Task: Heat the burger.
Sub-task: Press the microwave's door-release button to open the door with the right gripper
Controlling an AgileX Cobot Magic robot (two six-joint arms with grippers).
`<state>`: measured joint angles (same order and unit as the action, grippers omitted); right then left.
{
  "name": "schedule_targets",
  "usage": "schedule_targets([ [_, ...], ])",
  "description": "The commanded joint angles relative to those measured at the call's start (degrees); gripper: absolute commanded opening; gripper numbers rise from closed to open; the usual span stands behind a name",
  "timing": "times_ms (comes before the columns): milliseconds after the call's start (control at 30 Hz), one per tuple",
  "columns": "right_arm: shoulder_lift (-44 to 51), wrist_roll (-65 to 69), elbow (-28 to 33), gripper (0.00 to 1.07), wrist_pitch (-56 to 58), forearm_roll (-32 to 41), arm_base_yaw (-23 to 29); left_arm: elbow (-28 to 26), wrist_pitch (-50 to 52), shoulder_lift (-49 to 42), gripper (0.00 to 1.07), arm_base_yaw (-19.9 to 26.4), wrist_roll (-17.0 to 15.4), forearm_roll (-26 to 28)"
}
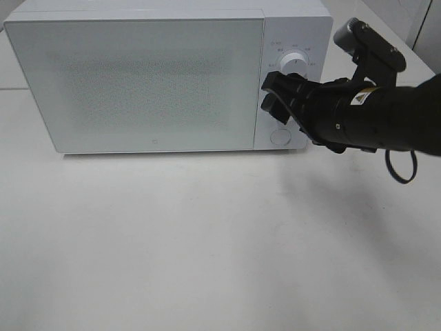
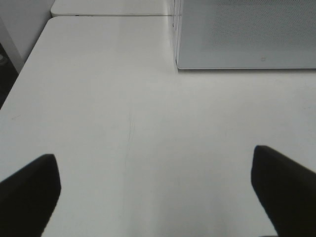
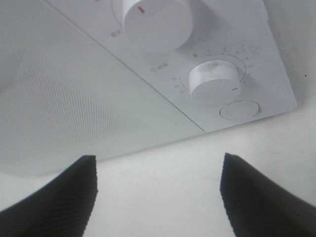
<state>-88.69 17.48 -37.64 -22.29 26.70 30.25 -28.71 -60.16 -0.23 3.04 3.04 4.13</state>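
Ext high: white microwave point(image 1: 151, 76) at back of white table point(image 1: 207, 248), door point(image 1: 138, 83) shut & frosted, nothing seen through it. Ctrl panel point(image 1: 303, 103) on its right side w/ top dial point(image 1: 295, 63) and round btn point(image 1: 280, 136) low down. R gripper point(image 1: 270, 94) in from the right, tips at panel between dial and btn, jaws spread, nothing pinched; touching panel or just shy of it, can't tell. Black cable loop point(image 1: 402, 169) under R arm. L wrist: L gripper point(image 2: 158, 197) over bare table, fingers point(image 2: 29, 195) spread wide, nothing between but tabletop; microwave's lower front corner ahead, well apart from tips. R wrist: dark fingers spread here too, gap showing only table and microwave's bottom edge. Beyond them: top dial w/ red mark, lower dial point(image 3: 215, 80) w/ scale ticks round it, round btn just beside lower dial. Lower dial hidden behind R gripper in ext view. Burger: seen in no view, whereabouts can't tell.
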Motion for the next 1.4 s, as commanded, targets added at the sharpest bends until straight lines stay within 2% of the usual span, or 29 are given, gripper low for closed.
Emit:
schedule_targets([
  [33,3.7,-13.2,-4.0,0.72,18.6,-6.0,-4.1,0.2,0.8,-1.4,1.00,0.1,-0.1,0.2],
  [67,3.7,-13.2,-4.0,0.72,18.6,-6.0,-4.1,0.2,0.8,-1.4,1.00,0.1,-0.1,0.2],
  [100,4.6,-15.3,-5.7,0.72,25.9,-9.3,-5.3,0.2,0.8,-1.4,1.00,0.1,-0.1,0.2],
  [167,5.0,-15.9,-6.6,0.72,29.3,-11.6,-5.8,0.2,0.8,-1.4,1.00,0.1,-0.1,0.2],
  [200,6.0,-15.9,-8.3,0.72,35.1,-16.1,-6.4,0.2,0.8,-1.4,1.00,0.1,-0.1,0.2],
  [267,6.6,-15.9,-9.2,0.72,38.0,-18.4,-6.4,0.2,0.8,-1.4,1.00,0.1,-0.1,0.2],
  [333,9.3,-15.9,-11.0,0.72,47.2,-24.7,-6.4,0.2,0.8,-1.4,1.00,0.1,-0.1,0.2],
  [433,10.2,-15.9,-11.2,0.72,48.9,-25.8,-6.4,0.2,0.8,-1.4,1.00,0.1,-0.1,0.2],
  [467,12.3,-15.9,-11.3,0.72,52.5,-27.2,-6.4,0.2,0.8,-1.4,1.00,0.1,-0.1,0.2],
  [700,19.9,-15.9,-11.3,0.72,61.4,-27.6,-6.4,0.2,0.8,-1.4,1.00,0.1,-0.1,0.2],
  [767,25.3,-15.9,-11.3,0.72,66.7,-27.6,-6.4,0.2,0.8,-1.4,1.00,0.1,-0.1,0.2],
  [867,26.8,-15.9,-11.3,0.72,67.9,-27.7,-6.4,0.2,0.8,-1.4,1.00,0.1,-0.1,0.2],
  [933,32.1,-15.9,-11.3,0.72,72.4,-27.7,-6.4,0.2,0.8,-1.4,1.00,0.1,-0.1,0.2],
  [1033,33.4,-15.9,-11.2,0.72,73.0,-27.8,-6.4,0.2,0.8,-1.4,1.00,0.1,-0.1,0.2],
  [1100,40.7,-15.9,-10.2,0.72,74.5,-28.4,-6.4,0.2,0.8,-1.4,1.00,0.1,-0.1,0.2],
  [1200,42.2,-15.9,-9.8,0.72,75.0,-28.4,-6.4,0.2,0.8,-1.4,1.00,0.1,-0.1,0.2],
  [1267,48.8,-15.9,-7.7,0.72,76.7,-29.5,-6.5,0.2,0.8,-1.4,1.00,0.1,-0.1,0.2],
  [1300,48.8,-15.9,-7.7,0.72,76.7,-29.5,-6.5,0.2,0.8,-1.4,1.00,0.1,-0.1,0.2],
  [1400,53.2,-15.8,-5.9,0.72,77.5,-29.6,-9.2,0.2,0.8,-1.4,1.00,0.1,-0.1,0.2],
])
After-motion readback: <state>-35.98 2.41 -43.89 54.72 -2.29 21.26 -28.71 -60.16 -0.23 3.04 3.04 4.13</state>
